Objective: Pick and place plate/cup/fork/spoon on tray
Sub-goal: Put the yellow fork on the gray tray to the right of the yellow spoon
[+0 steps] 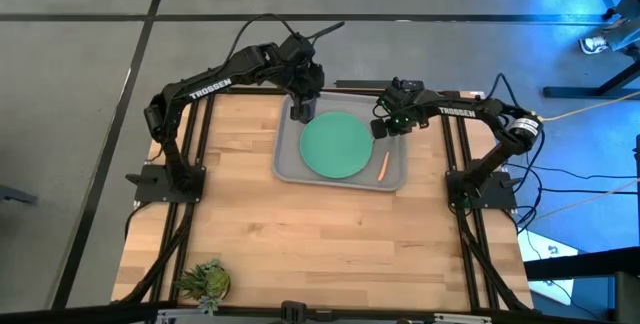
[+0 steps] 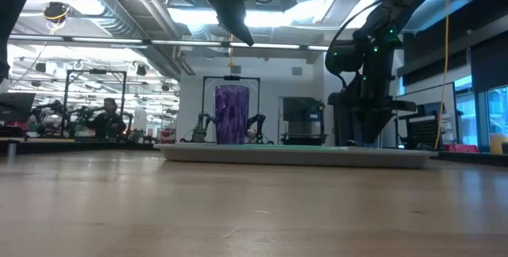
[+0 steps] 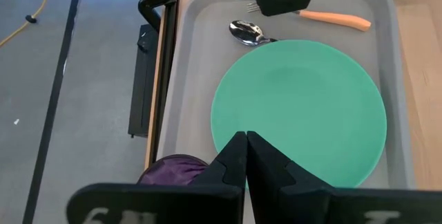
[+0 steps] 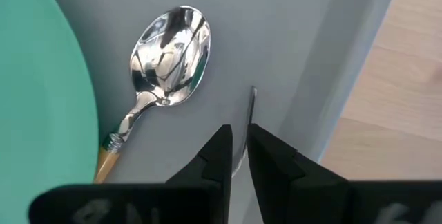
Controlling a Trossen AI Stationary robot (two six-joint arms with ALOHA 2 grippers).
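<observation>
The grey tray [image 1: 285, 159] lies at the table's far middle. On it are the mint-green plate [image 1: 337, 145], the purple cup [image 2: 232, 114] standing upright at its far left corner, and the spoon [image 4: 171, 54], whose handle runs under the plate's rim. The fork [image 3: 335, 19] lies along the tray's right side. My right gripper [image 4: 238, 148] is low over the tray's far right corner, slightly open around the fork. My left gripper [image 3: 246, 155] hangs shut, well above the cup, touching nothing. My right gripper has the fork's metal part [image 4: 252, 110] between its two fingers, just behind the tines, which stick out past the fingers [image 3: 254, 6]. The fingers come from above, pointing steeply down, and lie across the fork. The orange handle [image 1: 383, 167] lies low along the tray floor.
A small green plant [image 1: 205, 281] stands at the table's near left corner. Bare wooden tabletop [image 1: 320, 244] stretches from the tray toward the near edge. The tray's far rim lies close to the table's far edge. A person [image 2: 107, 114] is in the room behind.
</observation>
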